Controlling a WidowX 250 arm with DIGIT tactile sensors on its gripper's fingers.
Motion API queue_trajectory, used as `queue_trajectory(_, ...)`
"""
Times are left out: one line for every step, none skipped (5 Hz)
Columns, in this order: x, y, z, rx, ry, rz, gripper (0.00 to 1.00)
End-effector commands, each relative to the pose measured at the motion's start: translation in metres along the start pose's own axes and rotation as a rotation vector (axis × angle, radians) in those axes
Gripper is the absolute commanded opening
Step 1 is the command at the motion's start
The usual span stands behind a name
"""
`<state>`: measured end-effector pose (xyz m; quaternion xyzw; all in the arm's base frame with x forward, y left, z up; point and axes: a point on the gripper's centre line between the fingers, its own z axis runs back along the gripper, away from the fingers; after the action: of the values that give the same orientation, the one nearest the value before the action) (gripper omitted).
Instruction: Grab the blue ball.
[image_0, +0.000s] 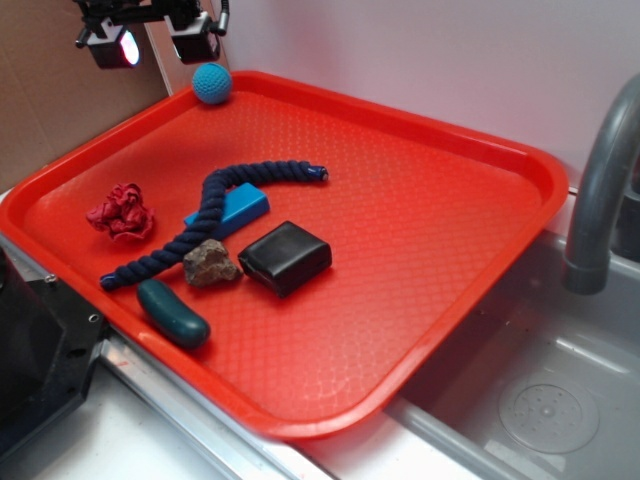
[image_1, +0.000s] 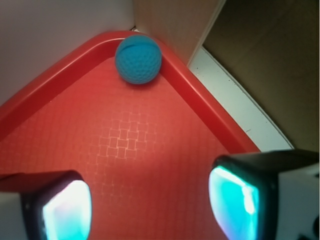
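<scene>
The blue ball (image_0: 212, 84) is a small dimpled turquoise sphere resting in the far left corner of the red tray (image_0: 420, 200). In the wrist view the blue ball (image_1: 138, 59) sits against the tray's corner rim, well ahead of the fingers. My gripper (image_0: 156, 42) hangs above the tray's far left edge, up and left of the ball. It is open and empty, with the gripper (image_1: 150, 205) showing bare tray floor between its two glowing pads.
On the tray lie a dark blue rope (image_0: 215, 210), a flat bright-blue block (image_0: 232, 211), a black block (image_0: 285, 257), a brown rock (image_0: 209, 264), a dark teal capsule (image_0: 172, 313) and a red crumpled piece (image_0: 121, 212). A grey faucet (image_0: 600, 190) and sink (image_0: 540, 400) are at right. Brown cardboard (image_0: 50, 100) stands behind left.
</scene>
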<state>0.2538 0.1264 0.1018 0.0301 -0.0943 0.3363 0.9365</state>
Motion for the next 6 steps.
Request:
queue_trajectory(0.03,0.003,-0.001,-0.025,-0.143,0.057,1.0)
queue_trajectory(0.04,-0.004,-0.021,-0.058,-0.27,0.125,1.0)
queue_trajectory(0.044,-0.004,-0.029,0.005,-0.358,0.174,1.0)
queue_trajectory(0.061,0.001,-0.046,-0.001,-0.318,0.175,1.0)
queue_trajectory(0.073,-0.001,-0.059,0.019,-0.281,0.151,1.0)
queue_trajectory(0.086,0.001,-0.073,0.062,-0.26,0.151,1.0)
